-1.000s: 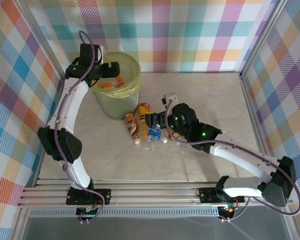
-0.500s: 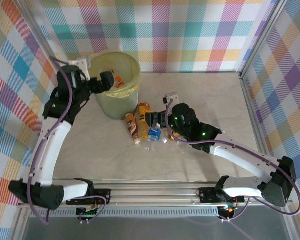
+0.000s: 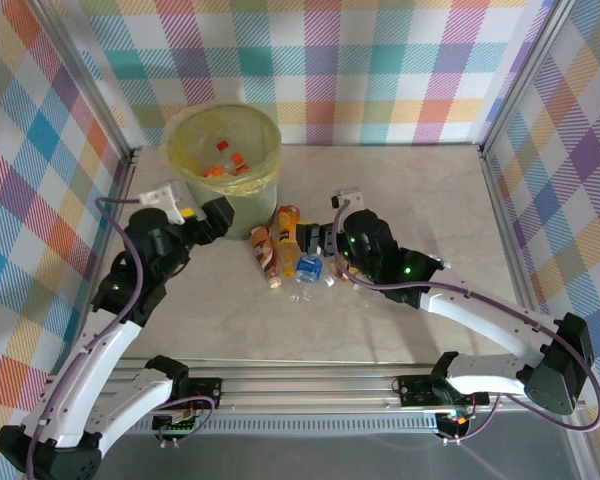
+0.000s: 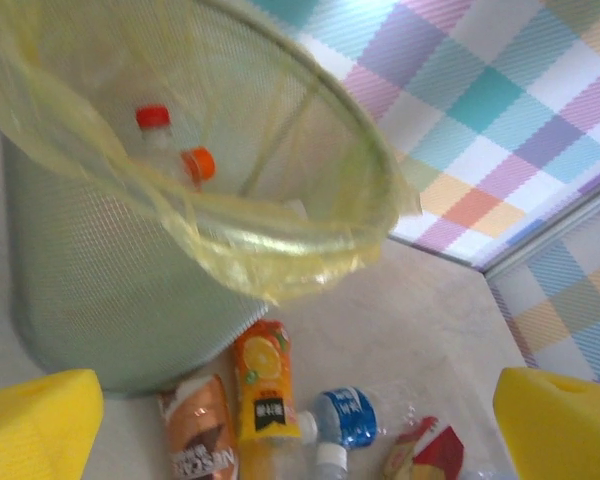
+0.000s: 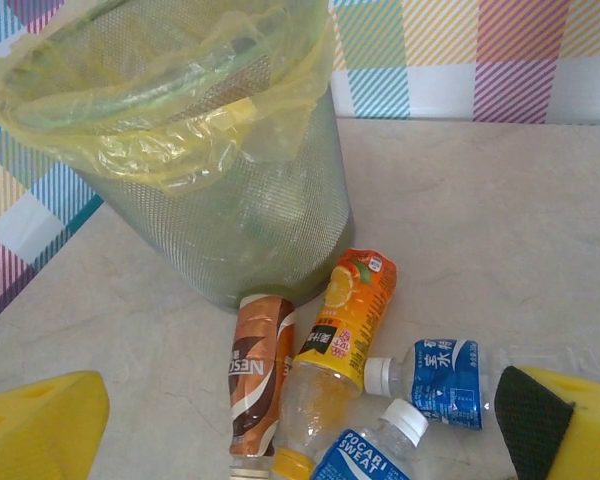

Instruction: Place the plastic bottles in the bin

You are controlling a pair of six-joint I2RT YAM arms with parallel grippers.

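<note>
You'll find the bin [image 3: 230, 215] at the counter's [image 3: 430, 190] far left, with a few bottles [image 3: 227, 160] inside. A cluster of bottles [image 3: 285, 255] lies on the counter just beside its near-right foot.

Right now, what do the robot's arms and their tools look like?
The left arm and right arm are curved white links between black joints with green lights, carrying purple cables. The left tool and right tool are black, with two fingers padded in yellow foam; one right pad shows black mesh.

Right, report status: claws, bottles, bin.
Both open, empty: left claw beside the bin, right claw at the loose bottles. A few binned bottles visible. Loose ones bunched tight by the bin's base.
</note>
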